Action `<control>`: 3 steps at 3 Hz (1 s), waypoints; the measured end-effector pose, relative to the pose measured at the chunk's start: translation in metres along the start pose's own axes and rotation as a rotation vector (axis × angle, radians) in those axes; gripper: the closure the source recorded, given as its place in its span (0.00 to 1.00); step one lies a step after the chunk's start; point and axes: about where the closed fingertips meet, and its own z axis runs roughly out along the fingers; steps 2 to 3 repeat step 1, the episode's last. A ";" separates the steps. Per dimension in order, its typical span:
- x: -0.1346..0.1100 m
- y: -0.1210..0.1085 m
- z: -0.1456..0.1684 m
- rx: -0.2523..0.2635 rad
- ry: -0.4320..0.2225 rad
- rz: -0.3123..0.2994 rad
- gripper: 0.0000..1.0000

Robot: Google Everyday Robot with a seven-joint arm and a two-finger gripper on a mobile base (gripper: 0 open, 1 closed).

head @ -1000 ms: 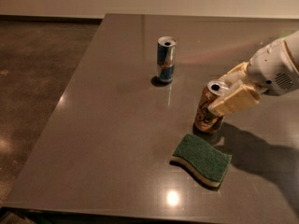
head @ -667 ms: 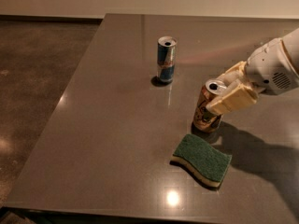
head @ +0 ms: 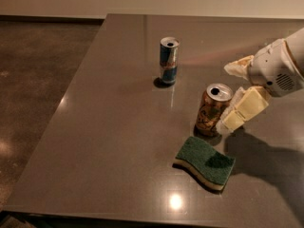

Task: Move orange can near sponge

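The orange can stands upright on the dark table, brown-orange with pale swirls and a silver top. The sponge lies flat just in front of it, green face up over a yellow layer, a small gap from the can's base. My gripper comes in from the right, open, just to the right of the can. Its near finger is close beside the can's right side; the far finger is behind and clear of it.
A slimmer blue and silver can stands upright further back and to the left of the orange can. The table's left edge drops to a brown floor. My white arm body hangs over the table's right side.
The gripper has opened beside the orange can it enclosed before, and its fingers are now spread. The can stands where it was, by the sponge.
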 end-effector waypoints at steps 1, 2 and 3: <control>0.000 0.000 0.000 0.000 0.000 0.000 0.00; 0.000 0.000 0.000 0.000 0.000 0.000 0.00; 0.000 0.000 0.000 0.000 0.000 0.000 0.00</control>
